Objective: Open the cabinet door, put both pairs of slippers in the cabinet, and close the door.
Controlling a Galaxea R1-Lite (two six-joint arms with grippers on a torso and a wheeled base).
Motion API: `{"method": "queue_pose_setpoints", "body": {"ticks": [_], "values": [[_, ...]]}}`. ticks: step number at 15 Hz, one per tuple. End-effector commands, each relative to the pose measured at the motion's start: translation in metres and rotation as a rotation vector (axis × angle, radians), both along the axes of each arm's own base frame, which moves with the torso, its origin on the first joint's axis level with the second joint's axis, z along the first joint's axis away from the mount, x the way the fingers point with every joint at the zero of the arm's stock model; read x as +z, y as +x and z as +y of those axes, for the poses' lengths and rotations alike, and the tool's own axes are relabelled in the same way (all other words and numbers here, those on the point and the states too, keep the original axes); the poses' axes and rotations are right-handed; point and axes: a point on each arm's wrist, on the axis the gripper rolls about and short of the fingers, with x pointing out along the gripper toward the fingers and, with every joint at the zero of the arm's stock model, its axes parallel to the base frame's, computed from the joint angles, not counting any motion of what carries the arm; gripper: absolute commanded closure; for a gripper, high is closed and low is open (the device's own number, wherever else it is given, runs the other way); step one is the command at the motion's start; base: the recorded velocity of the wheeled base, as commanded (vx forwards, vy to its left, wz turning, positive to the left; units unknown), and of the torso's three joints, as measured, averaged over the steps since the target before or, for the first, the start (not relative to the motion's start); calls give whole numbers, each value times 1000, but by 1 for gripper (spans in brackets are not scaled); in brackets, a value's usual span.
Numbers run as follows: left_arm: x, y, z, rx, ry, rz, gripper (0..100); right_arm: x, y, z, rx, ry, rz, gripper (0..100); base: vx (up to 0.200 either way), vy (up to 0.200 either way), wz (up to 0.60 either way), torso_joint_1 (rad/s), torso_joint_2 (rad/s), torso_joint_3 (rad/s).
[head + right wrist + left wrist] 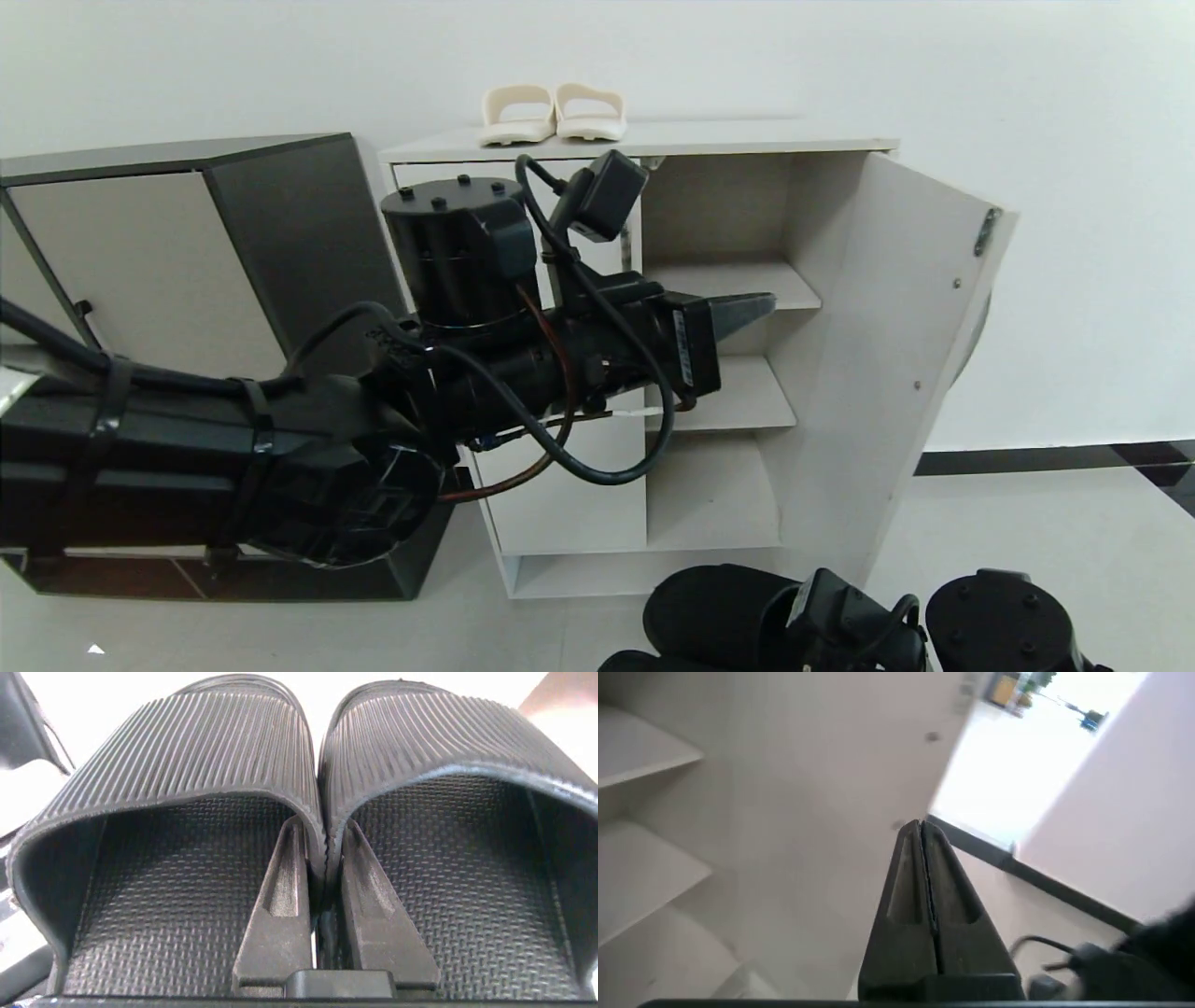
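A white cabinet (644, 140) stands with its right door (896, 373) swung open, showing bare shelves (747, 285). On its top sits a cream pair of slippers (553, 114). My left gripper (761, 306) is shut with nothing in it, held in front of the open compartment near the door's inner face (813, 812); its tip (922, 833) is closed to a line. Low down in front of the cabinet, a black pair of slippers (709, 611) lies side by side. My right gripper (323, 829) has one finger inside each black slipper (196, 784), shut on their two adjoining strap walls.
A dark grey cabinet (289, 233) stands directly left of the white one. Pale floor (1027, 523) stretches to the right of the open door, with a dark skirting strip along the wall. The left arm crosses in front of the white cabinet's left half.
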Motion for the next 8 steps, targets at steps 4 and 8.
{"method": "queue_pose_setpoints", "body": {"ticks": [4,8], "values": [[-26,9,90,413,133,4,100,2,3,0,-14,21,-17,100,0,0,0,0,0,0],[-54,-78,196,940,251,28,100,2,4,-1,-24,22,-17,100,0,0,0,0,0,0]]}}
